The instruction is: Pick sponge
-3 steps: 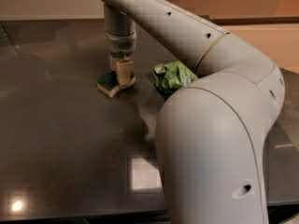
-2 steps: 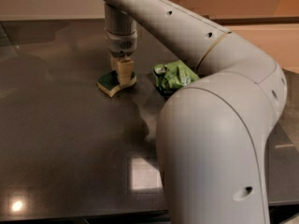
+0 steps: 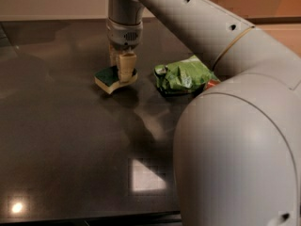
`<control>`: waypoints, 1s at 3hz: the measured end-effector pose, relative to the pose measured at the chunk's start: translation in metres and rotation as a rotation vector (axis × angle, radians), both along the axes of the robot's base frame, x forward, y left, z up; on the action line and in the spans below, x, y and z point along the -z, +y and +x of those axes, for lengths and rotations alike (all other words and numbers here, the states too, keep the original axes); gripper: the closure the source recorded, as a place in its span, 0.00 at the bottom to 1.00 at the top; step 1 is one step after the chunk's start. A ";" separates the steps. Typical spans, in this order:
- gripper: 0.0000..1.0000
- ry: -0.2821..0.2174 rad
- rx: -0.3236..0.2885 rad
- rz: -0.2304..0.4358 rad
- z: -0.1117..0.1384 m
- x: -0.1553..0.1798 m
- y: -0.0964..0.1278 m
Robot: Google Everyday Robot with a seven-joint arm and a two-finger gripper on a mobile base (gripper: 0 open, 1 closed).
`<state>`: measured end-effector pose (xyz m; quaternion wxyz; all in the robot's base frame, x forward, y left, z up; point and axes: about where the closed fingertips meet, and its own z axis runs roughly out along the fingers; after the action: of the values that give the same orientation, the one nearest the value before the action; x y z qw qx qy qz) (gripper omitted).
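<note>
Claw (image 3: 120, 73) points straight down from the pale arm (image 3: 202, 27), over the far middle of the dark glossy surface (image 3: 56, 145). Just to its right lies a crumpled light green snack bag (image 3: 182, 75) (not the target). The sponge (image 3: 107, 76) sits between the fingers, long axis running left-right across them and left end protruding. The claw looks clamped on it, so a straight lift suits.
</note>
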<state>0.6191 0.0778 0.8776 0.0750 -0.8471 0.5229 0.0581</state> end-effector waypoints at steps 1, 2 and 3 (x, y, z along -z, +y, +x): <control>1.00 -0.001 -0.037 0.044 -0.014 -0.023 0.001; 1.00 -0.036 -0.110 0.128 -0.035 -0.066 0.010; 1.00 -0.115 -0.150 0.219 -0.041 -0.108 0.026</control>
<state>0.5783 0.1033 0.9859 0.1920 -0.8724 0.4436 0.0718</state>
